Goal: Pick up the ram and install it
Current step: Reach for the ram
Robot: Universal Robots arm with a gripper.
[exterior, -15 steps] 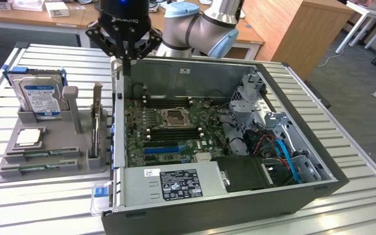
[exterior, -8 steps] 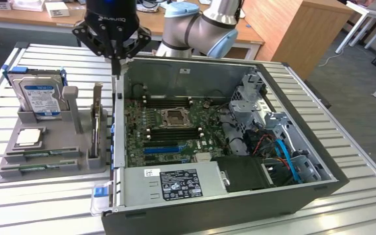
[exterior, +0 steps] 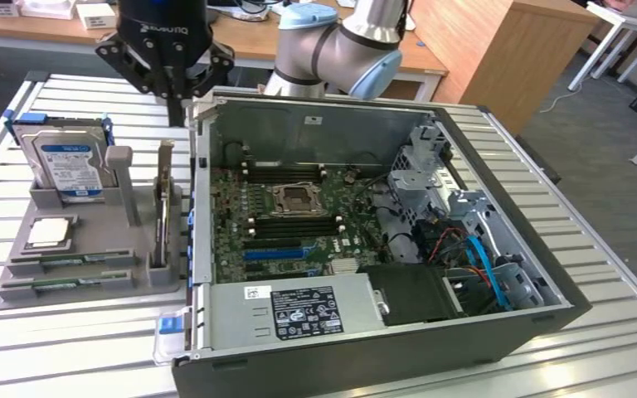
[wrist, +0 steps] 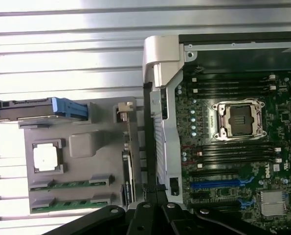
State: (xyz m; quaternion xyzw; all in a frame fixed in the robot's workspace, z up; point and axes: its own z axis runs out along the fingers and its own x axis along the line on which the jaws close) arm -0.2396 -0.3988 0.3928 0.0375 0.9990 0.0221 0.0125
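Nearest the onlooker, an open computer case [exterior: 330, 365] lay on its side on a slatted metal table [exterior: 64, 348], with a power supply [exterior: 296, 311] along its front edge and a green motherboard [exterior: 255, 207] behind, its processor socket [exterior: 294, 199] empty between rows of dark memory slots [exterior: 288, 224]. Beside the case, on the exterior view's left, a grey tray [exterior: 86, 296] held the ram [exterior: 73, 260]: two green sticks standing on edge in its front slots, one just behind the other. Behind them in the tray sat a square silver processor chip [exterior: 51, 232], an upright card [exterior: 163, 207] at the edge nearest the case, and a hard drive [exterior: 70, 162] standing at the back. Farthest off, the robot's pincer [exterior: 177, 104] hung with its fingers closed on nothing, above the gap between tray and case and well clear of the ram. The hazards looked plain enough: the sticks sat low and close together, so a skewed or shallow pinch could lift one crooked or nudge its neighbour, while the tall card and the case wall stood close enough to be clipped on any descent.
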